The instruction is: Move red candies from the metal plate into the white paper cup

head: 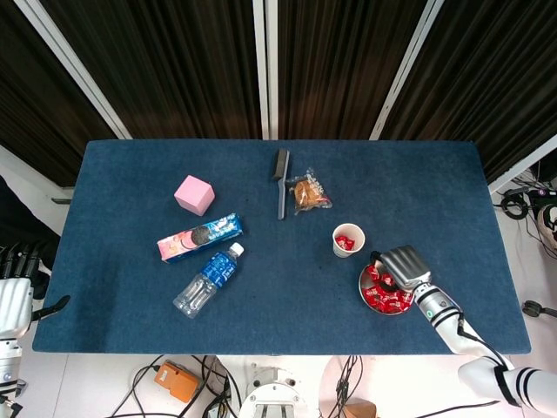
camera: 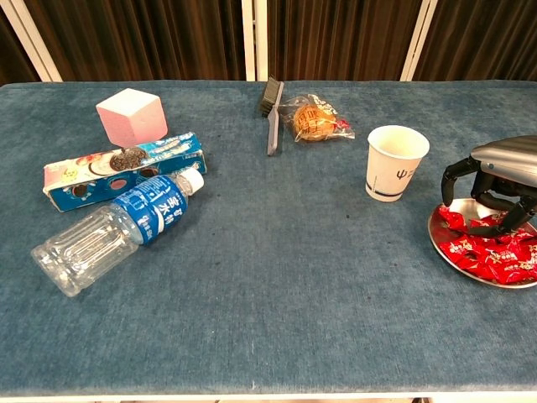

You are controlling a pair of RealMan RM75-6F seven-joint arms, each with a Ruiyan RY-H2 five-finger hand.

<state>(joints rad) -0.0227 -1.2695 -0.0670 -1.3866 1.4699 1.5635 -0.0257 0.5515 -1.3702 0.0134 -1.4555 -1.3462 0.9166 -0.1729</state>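
The metal plate [head: 363,290] [camera: 442,245] lies near the table's front right, piled with red candies [head: 388,300] [camera: 497,257]. Just to its left stands the white paper cup [head: 348,239] [camera: 397,162], upright, with a few red candies inside in the head view. My right hand [head: 405,266] [camera: 497,179] is low over the plate's far side, its fingers curled down among the candies; whether one is pinched is hidden. My left hand [head: 15,305] hangs off the table's left front corner with nothing in it, fingers apart.
A brush [camera: 272,105] and a bagged snack [camera: 314,119] lie behind the cup. On the left are a pink cube [camera: 129,115], a cookie box [camera: 124,169] and a lying water bottle [camera: 117,229].
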